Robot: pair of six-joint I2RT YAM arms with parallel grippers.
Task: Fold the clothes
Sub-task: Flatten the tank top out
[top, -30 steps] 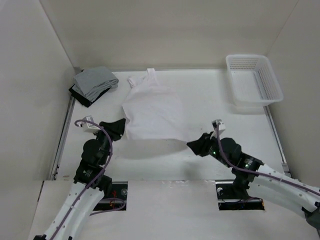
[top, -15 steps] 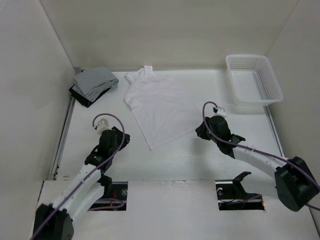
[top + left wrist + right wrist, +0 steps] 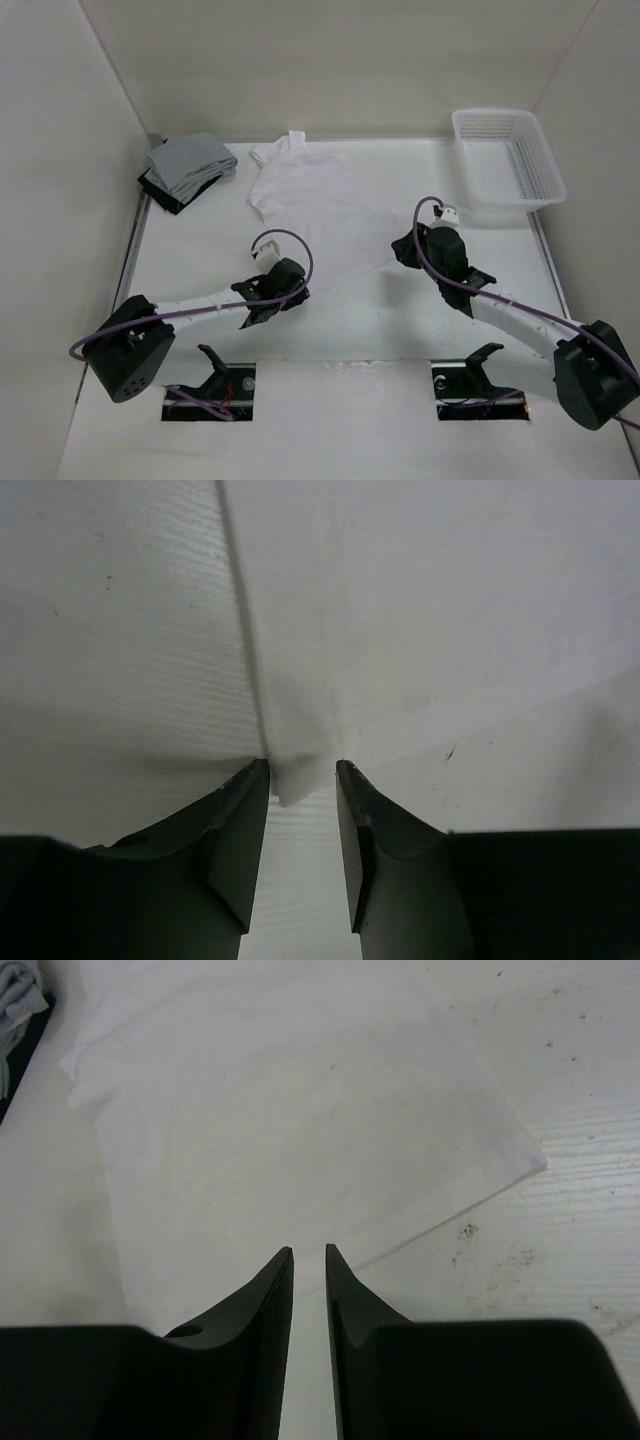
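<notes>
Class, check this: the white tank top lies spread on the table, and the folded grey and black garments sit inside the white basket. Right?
No. The top external view shows the folded garments on the table in the far left corner; the white basket stands far right. The white tank top does lie spread on the table.
</notes>
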